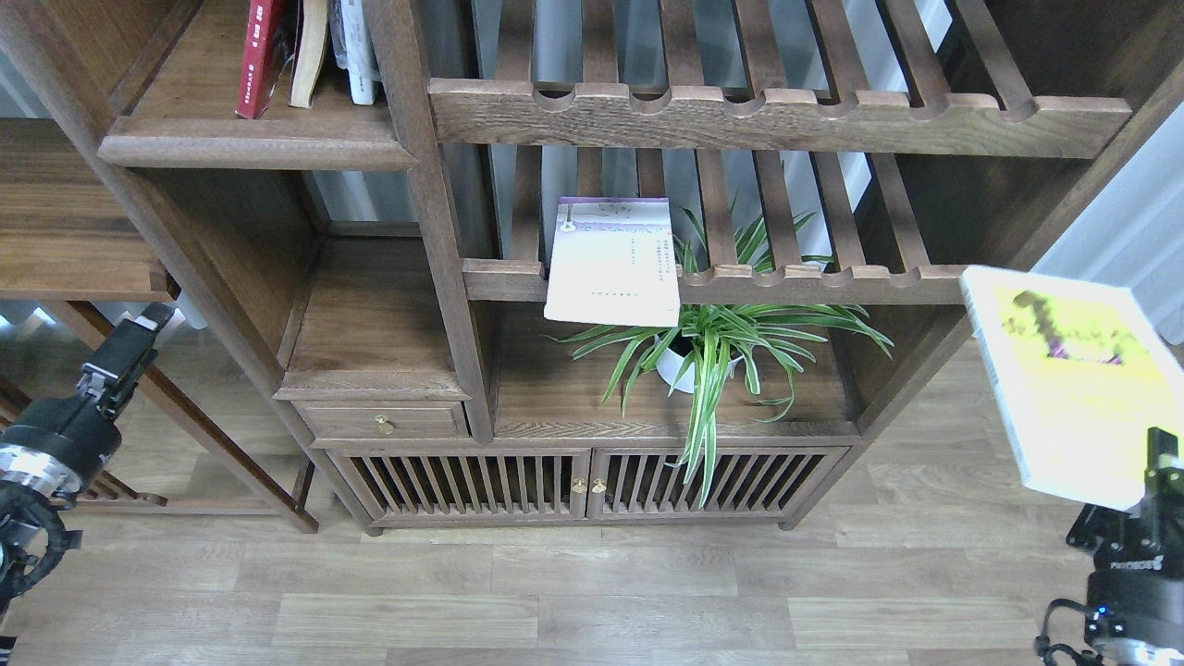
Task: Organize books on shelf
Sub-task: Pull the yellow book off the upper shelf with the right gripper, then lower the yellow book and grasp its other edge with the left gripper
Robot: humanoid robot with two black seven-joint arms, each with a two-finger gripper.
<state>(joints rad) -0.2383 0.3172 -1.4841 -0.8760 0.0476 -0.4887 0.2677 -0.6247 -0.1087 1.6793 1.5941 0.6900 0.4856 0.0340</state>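
Observation:
My right gripper (1158, 467) is shut on the lower edge of the yellow-green book (1073, 375) with a white border and holds it in the air at the far right, clear of the furniture. The pale lavender-white book (615, 262) lies flat on the lower slatted rack, overhanging its front rail. The dark red book (259, 55) stands on the solid dark-brown shelf (254, 148) at the top left beside other upright books. My left gripper (139, 338) is low at the far left, seen side-on, holding nothing.
An upper slatted rack (777, 111) with a notched front rail spans the top. A potted spider plant (708, 347) stands on the cabinet top under the lower rack. A small drawer (384, 421) and slatted cabinet doors (583, 483) lie below. Wooden floor in front.

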